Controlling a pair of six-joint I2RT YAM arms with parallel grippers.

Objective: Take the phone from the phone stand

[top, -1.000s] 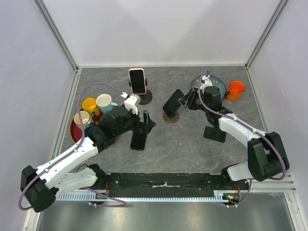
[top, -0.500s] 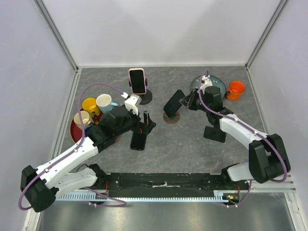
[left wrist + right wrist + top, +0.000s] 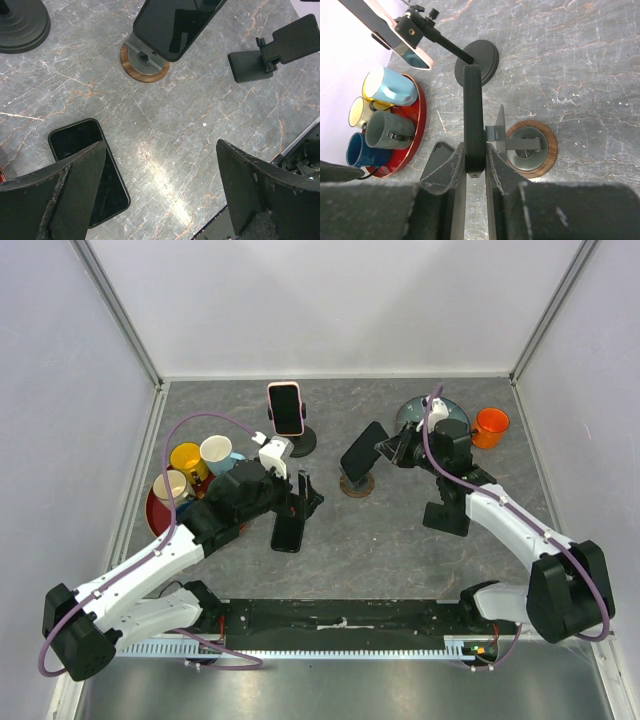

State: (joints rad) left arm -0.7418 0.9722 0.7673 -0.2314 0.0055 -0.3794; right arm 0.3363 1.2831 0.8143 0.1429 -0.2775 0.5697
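Observation:
A black phone leans over a stand with a round wooden base at mid-table. My right gripper is shut on the phone's right end. In the right wrist view the phone is edge-on between my fingers, right against the stand's metal bracket above the wooden base. My left gripper is open and empty, well above the table. The left wrist view shows the held phone and the stand's base ahead.
A second black phone lies flat beside my left fingers. A pink phone sits on a black arm stand. An empty black stand is right of centre. A red tray of mugs is at the left. An orange mug and grey plate are far right.
My right gripper has shifted slightly right and back with the black phone in it. The left arm has not moved.

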